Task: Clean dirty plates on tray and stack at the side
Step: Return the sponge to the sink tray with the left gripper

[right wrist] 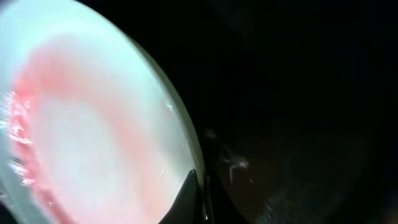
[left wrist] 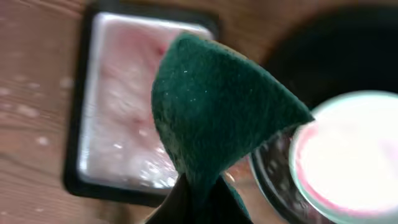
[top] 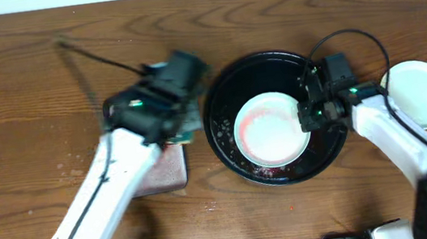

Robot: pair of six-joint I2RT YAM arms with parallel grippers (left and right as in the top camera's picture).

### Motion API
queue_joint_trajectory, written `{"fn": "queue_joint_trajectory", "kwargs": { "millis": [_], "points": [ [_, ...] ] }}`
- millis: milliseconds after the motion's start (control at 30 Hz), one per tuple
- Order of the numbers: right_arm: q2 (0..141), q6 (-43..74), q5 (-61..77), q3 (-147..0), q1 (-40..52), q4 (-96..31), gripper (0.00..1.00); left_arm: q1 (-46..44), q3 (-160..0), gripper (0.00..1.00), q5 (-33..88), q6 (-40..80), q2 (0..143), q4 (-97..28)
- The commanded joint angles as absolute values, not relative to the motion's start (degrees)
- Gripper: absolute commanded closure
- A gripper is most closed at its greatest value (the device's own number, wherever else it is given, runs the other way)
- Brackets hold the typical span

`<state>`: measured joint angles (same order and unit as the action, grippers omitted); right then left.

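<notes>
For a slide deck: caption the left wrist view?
Left gripper pinching a green sponge, pinkish-water basin behind, red-smeared plate in the black tray at right.

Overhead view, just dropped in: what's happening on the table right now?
The left gripper holds a green sponge pinched above the space between the basin of pinkish water and the black tray. The right gripper grips the right rim of the smeared plate lying in the tray, with red sauce not yet wiped off. A second plate, looking clean, sits on the table to the right.
</notes>
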<state>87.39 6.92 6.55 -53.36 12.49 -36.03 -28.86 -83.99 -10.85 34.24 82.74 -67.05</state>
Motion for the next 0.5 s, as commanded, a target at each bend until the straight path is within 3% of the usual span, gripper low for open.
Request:
{"fn": "queue_joint_trajectory", "kwargs": {
  "millis": [0,367,467],
  "points": [
    [80.90,9.43,-1.91,-53.21,15.11,-37.15,0.99,-22.33,-79.26,0.93,-11.99,29.93,82.24,-67.22],
    [71.42,10.68,-40.23,-53.21,36.71,-40.12,0.99,-8.19,-59.20,0.92,-0.16,23.05,82.35,-53.45],
    [71.24,10.52,-52.99,-53.21,44.21,-40.14,0.99,-7.40,-59.20,0.64,-0.16,21.58,82.32,-53.45]
  ]
}}
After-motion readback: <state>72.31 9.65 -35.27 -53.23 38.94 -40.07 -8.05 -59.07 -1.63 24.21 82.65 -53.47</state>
